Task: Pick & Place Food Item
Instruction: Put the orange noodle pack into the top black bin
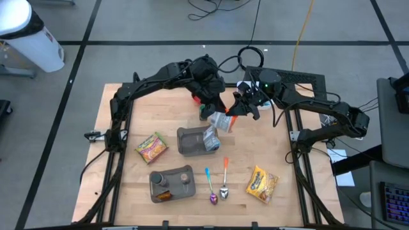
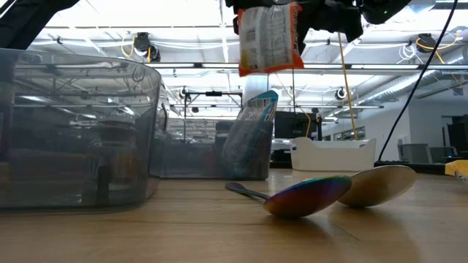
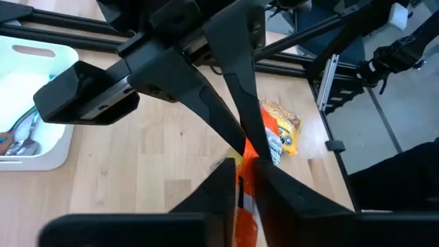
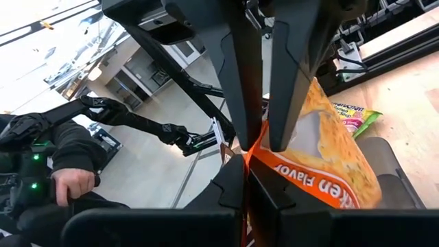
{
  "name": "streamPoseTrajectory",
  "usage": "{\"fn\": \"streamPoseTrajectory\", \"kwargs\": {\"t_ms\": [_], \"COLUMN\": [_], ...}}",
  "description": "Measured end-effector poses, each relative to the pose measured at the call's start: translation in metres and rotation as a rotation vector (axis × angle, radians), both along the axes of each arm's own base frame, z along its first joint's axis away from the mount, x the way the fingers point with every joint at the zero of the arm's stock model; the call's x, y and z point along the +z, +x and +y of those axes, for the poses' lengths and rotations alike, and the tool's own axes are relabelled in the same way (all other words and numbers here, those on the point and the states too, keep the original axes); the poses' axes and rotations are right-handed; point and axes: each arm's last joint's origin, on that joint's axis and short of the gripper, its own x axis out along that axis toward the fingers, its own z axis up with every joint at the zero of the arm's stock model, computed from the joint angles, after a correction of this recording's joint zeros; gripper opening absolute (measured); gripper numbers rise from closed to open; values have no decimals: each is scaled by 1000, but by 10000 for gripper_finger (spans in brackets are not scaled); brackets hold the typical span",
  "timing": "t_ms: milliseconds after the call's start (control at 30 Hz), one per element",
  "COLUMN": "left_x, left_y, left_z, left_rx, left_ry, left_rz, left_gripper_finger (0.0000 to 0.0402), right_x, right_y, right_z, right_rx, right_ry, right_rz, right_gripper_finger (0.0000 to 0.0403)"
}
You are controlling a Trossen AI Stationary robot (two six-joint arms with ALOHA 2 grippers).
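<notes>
Food packet (image 1: 222,121) mid-air above counter (image 1: 128,108), near grey bin (image 1: 190,142). Both grippers on it: right gripper (image 4: 245,165) clenched on orange edge, left gripper (image 3: 244,180) pinching too. Looks like handover so left can drop it into bin.

Both arms (image 1: 160,80) matte black, angular links, black cables along them; green LED on right arm (image 1: 265,85).
</notes>
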Motion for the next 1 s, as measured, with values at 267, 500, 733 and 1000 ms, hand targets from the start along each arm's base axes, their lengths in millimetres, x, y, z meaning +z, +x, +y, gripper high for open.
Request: {"fn": "streamPoseTrajectory", "kwargs": {"t_ms": [267, 500, 733, 1000], "left_x": [-2, -3, -4, 3], "left_y": [-2, -3, -6, -29], "left_z": [-1, -2, 5, 14], "left_rx": [-22, -68, -43, 24], "left_ry": [-3, 34, 9, -7], "left_rz": [18, 10, 31, 124], "left_gripper_finger": [6, 4, 3, 2], "right_x": [0, 0, 0, 5], "right_y": [0, 0, -1, -9], "right_z": [0, 0, -4, -21], "right_rx": [0, 0, -39, -115], "right_ry": [1, 1, 21, 61], "right_rz": [2, 1, 10, -8], "right_gripper_finger": [0, 0, 27, 128]}}
